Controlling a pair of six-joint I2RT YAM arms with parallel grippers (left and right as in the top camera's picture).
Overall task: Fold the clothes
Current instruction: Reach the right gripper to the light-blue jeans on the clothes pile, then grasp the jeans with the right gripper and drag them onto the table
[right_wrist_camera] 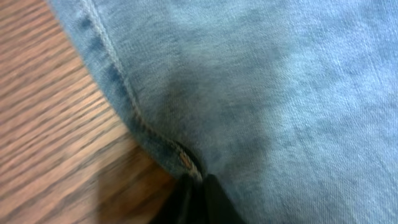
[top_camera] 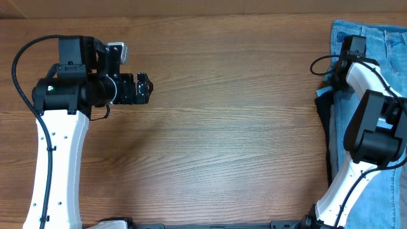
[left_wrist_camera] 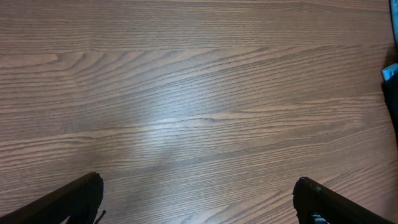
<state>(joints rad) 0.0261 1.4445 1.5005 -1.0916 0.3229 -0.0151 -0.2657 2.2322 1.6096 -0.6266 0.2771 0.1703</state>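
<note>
The light blue denim jeans (top_camera: 372,44) lie at the table's far right, partly under my right arm. In the right wrist view the denim (right_wrist_camera: 267,93) fills most of the frame, and my right gripper (right_wrist_camera: 198,196) is shut on its stitched edge seam (right_wrist_camera: 134,112). In the overhead view that gripper (top_camera: 340,54) sits at the jeans' left edge. A black garment (top_camera: 325,117) lies along the right side below the jeans; its edge shows in the left wrist view (left_wrist_camera: 392,93). My left gripper (left_wrist_camera: 199,199) is open and empty over bare wood, at the far left in the overhead view (top_camera: 143,88).
The wooden table (top_camera: 229,127) spreads between the two arms. The right arm's white links (top_camera: 375,121) lie over the clothes at the right edge. The left arm's base column (top_camera: 60,165) stands at the left.
</note>
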